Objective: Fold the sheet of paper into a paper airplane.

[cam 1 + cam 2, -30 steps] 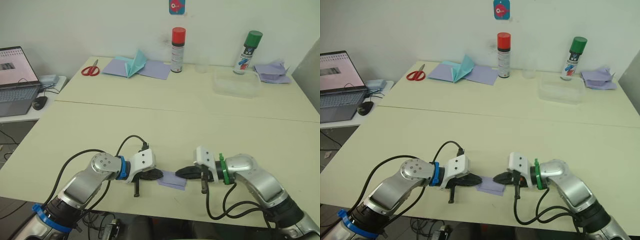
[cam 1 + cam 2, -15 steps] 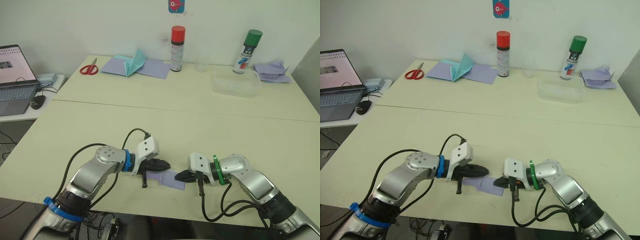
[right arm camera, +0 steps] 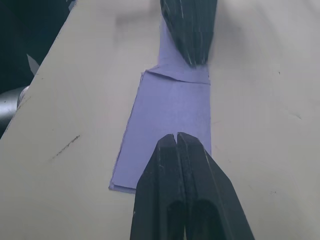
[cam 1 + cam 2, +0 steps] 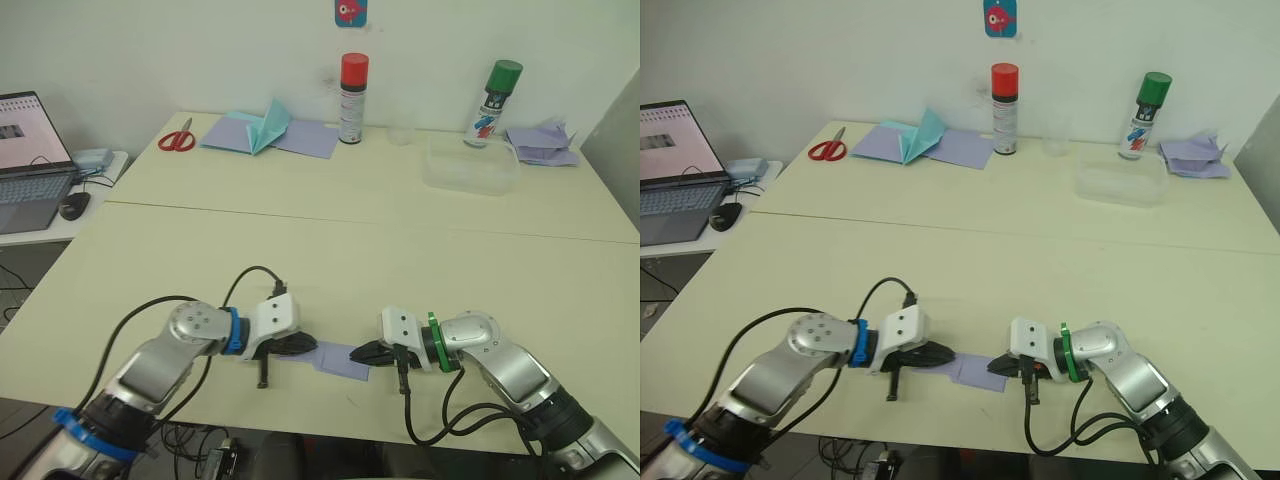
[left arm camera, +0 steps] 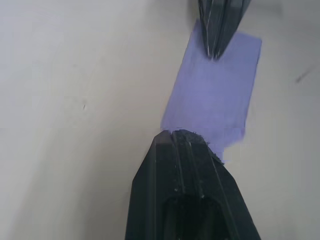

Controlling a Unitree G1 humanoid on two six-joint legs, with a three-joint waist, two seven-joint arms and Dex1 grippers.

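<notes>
The sheet of paper lies flat near the table's front edge. The left gripper and right gripper, fingers together, press its opposite ends. By the far edge, a clear plastic tray; contents cannot be told.

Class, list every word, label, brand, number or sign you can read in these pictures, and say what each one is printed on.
No text can be read anywhere.
Red-capped spray can: label print too small to read.
Green-capped spray can: red and blue label marks, too blurred to read.
Wall sticker: blue with a red shape, no legible letters.
Laptop: screen content too small to read.
Sheet of paper: blank lavender.
</notes>
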